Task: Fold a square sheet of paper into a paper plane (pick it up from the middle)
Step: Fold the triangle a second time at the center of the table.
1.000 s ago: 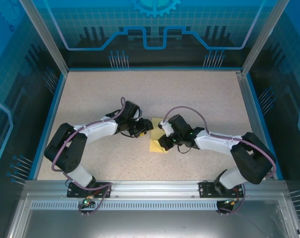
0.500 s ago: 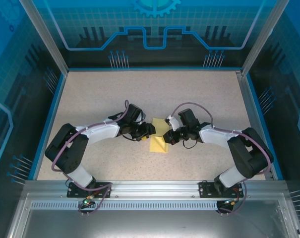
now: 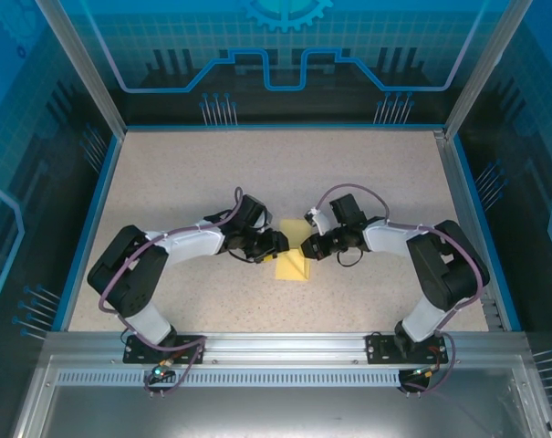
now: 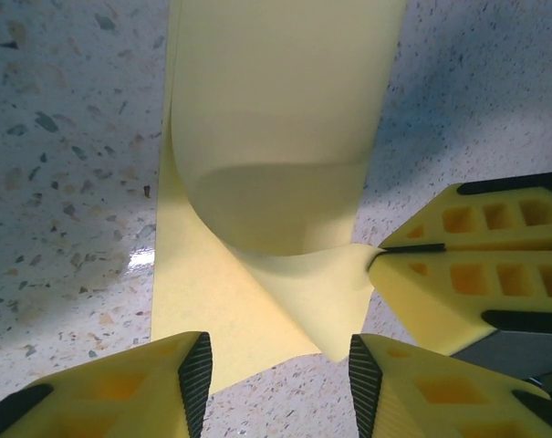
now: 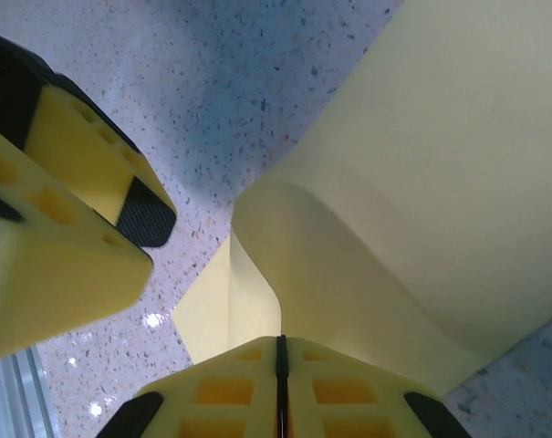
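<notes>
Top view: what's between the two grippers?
The paper, its curled edge pinched by the right gripper, the left gripper open over it; top and wrist views show it.

One high camera, two close wrist cameras
Top view looks down on the whole table [image 3: 166, 173] from behind; both wrist views face down, close on the square sheet of paper [image 4: 276, 137] they share.

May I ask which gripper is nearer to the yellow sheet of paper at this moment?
Right. The right gripper pinches a lifted flap of the sheet; the left gripper stands open over the sheet's edge, gripping nothing.
</notes>
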Robot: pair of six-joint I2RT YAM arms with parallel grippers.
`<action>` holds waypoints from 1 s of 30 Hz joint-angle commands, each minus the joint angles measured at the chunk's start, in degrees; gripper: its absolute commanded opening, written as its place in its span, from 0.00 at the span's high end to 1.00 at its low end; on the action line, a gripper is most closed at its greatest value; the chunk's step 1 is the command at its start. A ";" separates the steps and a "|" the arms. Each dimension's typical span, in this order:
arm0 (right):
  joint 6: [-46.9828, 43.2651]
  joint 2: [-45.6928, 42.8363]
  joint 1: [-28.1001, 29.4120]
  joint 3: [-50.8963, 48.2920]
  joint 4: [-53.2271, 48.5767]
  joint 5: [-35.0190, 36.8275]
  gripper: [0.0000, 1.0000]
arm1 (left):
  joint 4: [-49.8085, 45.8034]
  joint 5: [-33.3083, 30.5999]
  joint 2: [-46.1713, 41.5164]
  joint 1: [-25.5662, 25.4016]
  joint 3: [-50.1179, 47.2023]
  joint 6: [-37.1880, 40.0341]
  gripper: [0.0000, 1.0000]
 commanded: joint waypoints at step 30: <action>-1.49 5.29 -2.20 5.31 -7.56 3.97 0.86 | 0.09 2.47 4.17 -2.56 4.13 0.75 0.64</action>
